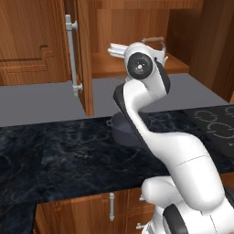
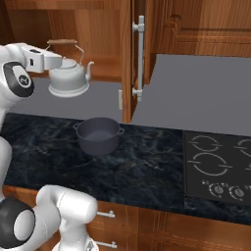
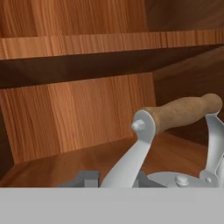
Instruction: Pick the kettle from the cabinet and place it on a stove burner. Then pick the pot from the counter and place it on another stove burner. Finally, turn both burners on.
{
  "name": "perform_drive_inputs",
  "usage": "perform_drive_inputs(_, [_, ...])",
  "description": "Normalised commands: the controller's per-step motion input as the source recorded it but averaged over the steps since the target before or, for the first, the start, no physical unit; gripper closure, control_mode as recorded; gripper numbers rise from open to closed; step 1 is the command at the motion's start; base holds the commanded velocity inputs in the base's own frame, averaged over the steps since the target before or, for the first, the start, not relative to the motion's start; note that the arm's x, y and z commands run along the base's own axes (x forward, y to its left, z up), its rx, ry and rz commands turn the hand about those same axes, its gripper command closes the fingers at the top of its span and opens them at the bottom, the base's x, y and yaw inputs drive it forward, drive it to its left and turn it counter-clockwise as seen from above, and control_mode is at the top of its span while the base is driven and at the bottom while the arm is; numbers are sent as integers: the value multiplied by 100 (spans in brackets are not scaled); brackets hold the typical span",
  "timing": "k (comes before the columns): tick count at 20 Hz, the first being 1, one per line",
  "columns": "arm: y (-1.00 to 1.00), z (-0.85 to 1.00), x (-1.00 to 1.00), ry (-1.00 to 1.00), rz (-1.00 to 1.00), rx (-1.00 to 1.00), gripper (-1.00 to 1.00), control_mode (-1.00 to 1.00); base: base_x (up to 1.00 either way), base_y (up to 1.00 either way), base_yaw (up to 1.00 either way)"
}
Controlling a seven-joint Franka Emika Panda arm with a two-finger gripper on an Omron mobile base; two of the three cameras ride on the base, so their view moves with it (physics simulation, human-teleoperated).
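The silver kettle (image 2: 68, 76) hangs in front of the open cabinet (image 2: 105, 34), above the counter (image 2: 147, 169). My gripper (image 2: 58, 61) is shut on the left metal arm of its handle. In the hand view that metal arm (image 3: 131, 157) rises from between my fingertips (image 3: 89, 178), and the tan wooden bar (image 3: 183, 111) slants to the right. From the left base view only the kettle's handle (image 1: 153, 40) peeks out behind my arm. The dark grey pot (image 2: 99, 135) stands on the counter below the kettle. The stove burners (image 2: 210, 164) lie at the right.
The cabinet door (image 2: 127, 54) stands open, edge-on, its long silver handle (image 2: 139, 56) just right of the kettle. Two round knobs (image 2: 215, 188) sit at the cooktop's front. Drawers with short silver handles (image 2: 105, 214) run under the counter. A grey wall (image 2: 196, 88) backs the counter.
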Motion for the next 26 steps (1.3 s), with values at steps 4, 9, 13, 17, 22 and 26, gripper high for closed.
perform_drive_inputs(4, [0, -19, -40, 2, -1, 2, 100, -100, 0, 0, 0])
perform_drive_inputs(9, [0, -22, -41, 0, -2, 3, 100, -100, 0, 0, 0])
perform_drive_inputs(13, [-5, -14, -44, 0, -3, 4, 100, -100, 0, 0, 0])
perform_drive_inputs(17, [-7, -12, -48, 0, -3, 4, 100, -100, 0, 0, 0])
perform_drive_inputs(22, [-8, -13, -47, 0, -3, 3, 100, -100, 0, 0, 0])
perform_drive_inputs(26, [-4, -5, -29, 0, -1, 1, 100, -100, 0, 0, 0])
